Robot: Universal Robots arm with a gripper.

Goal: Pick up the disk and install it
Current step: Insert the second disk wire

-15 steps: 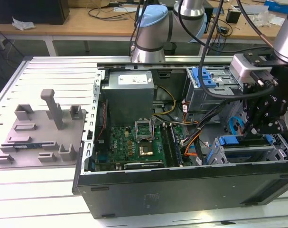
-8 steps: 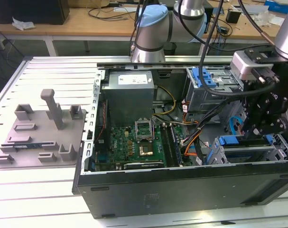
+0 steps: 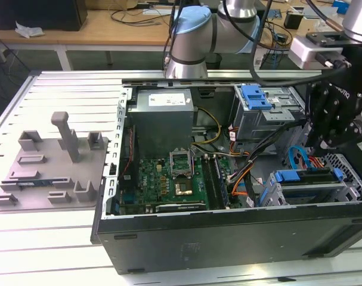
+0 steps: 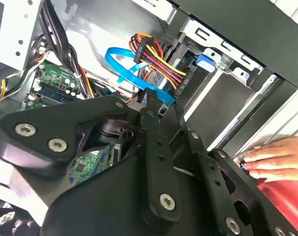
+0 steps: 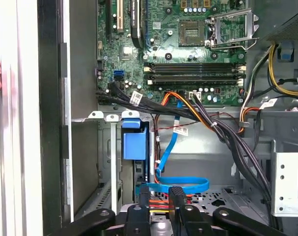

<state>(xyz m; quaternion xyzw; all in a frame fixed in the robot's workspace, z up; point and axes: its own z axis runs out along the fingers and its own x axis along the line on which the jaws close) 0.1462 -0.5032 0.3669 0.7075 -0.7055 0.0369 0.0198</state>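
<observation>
tool [image 3: 331, 128]: black, hangs inside the open computer case [image 3: 228, 238], above the lower drive cage [image 3: 312, 187]; in the first wrist view [image 5: 161, 209] the fingers sit part open around what looks like a connector at the end of the red, yellow and orange wire bundle [image 4: 156, 61], though that is a judgement, contact partly hidden
disk [image 3: 306, 177]: appears already seated in the lower drive cage, blue carrier edge facing up, under the tool; likely slotted there so cables reach it
blue cable [image 5: 176, 184]: flat loop lying beside the cage, near the tool tips
motherboard [image 3: 175, 179]: flat on the case floor, across from the cage
grey holder [image 3: 52, 164]: on the worktop outside the case, no disk on it
hand [image 4: 279, 157]: a person's, off to the side over the worktop, not touching the case
</observation>
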